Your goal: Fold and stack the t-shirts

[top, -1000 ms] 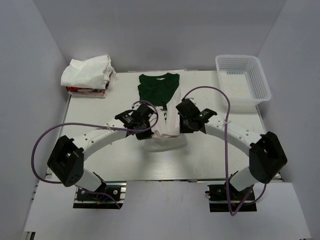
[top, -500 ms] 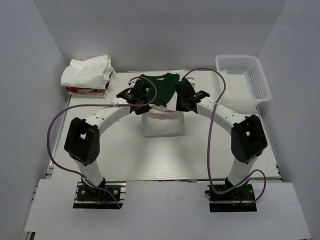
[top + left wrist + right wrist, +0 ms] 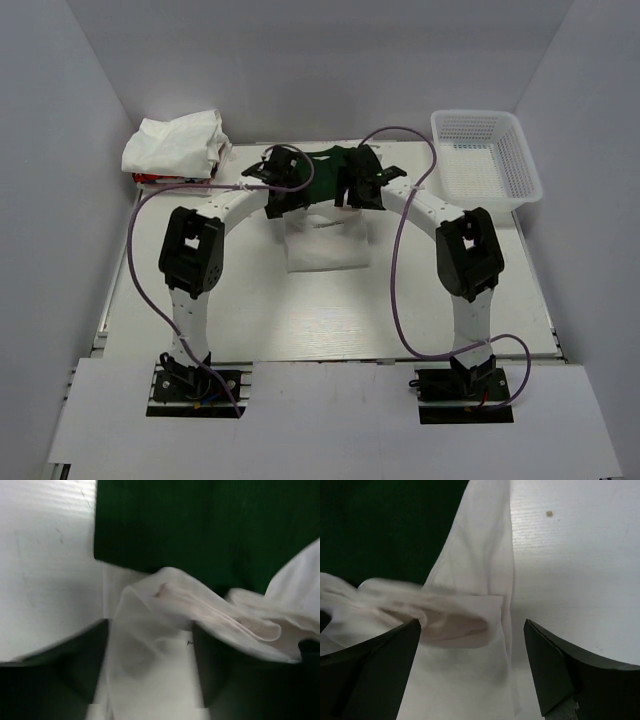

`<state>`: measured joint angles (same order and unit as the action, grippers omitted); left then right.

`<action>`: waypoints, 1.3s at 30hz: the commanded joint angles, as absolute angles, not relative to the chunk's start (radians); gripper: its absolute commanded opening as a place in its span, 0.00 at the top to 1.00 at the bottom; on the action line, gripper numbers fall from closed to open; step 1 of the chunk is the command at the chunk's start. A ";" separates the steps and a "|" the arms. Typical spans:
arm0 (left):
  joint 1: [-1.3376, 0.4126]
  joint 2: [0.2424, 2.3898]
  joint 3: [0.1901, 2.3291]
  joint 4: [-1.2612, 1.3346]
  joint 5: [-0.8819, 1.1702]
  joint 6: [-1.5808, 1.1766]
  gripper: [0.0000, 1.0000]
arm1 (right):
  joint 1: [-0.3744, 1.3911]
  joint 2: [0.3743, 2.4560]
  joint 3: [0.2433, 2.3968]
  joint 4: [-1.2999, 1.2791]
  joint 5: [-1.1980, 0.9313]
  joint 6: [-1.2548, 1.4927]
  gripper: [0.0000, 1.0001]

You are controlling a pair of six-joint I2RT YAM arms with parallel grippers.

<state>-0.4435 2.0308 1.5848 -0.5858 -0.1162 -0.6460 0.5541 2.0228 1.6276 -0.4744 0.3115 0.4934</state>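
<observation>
The large off-white t-shirt (image 3: 325, 250) with a dark green top (image 3: 322, 163) lies folded at the far middle of the table. My left gripper (image 3: 284, 197) and right gripper (image 3: 352, 195) hover over its far edge, side by side. In the left wrist view the left gripper (image 3: 151, 650) has its jaws apart, above a loose off-white fold (image 3: 210, 612) beside green cloth (image 3: 200, 525). The right gripper (image 3: 471, 625) is wide open over the fold's other end (image 3: 450, 617). Folded white t-shirts (image 3: 175, 143) lie on a red one (image 3: 150, 179) at the far left.
A white mesh basket (image 3: 520, 165) stands at the far right corner. Purple cables (image 3: 400, 250) loop from both arms over the table. White walls close in the left, right and far sides.
Both arms have carried the shirt's near hem away from me to the green top, folding the shirt over. Both grippers were shut on the cloth and have now let it go.
</observation>
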 commanded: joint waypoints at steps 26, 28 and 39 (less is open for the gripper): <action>-0.472 1.747 1.043 -0.408 0.170 -0.635 0.16 | 0.463 1.637 0.951 -0.140 -0.150 0.512 0.13; -0.482 1.747 1.017 -0.393 0.170 -0.635 0.28 | 0.451 1.640 0.933 -0.112 -0.159 0.517 0.20; -0.491 1.824 1.009 -0.387 0.143 -0.655 1.00 | 0.425 1.740 0.904 -0.071 -0.322 0.554 0.62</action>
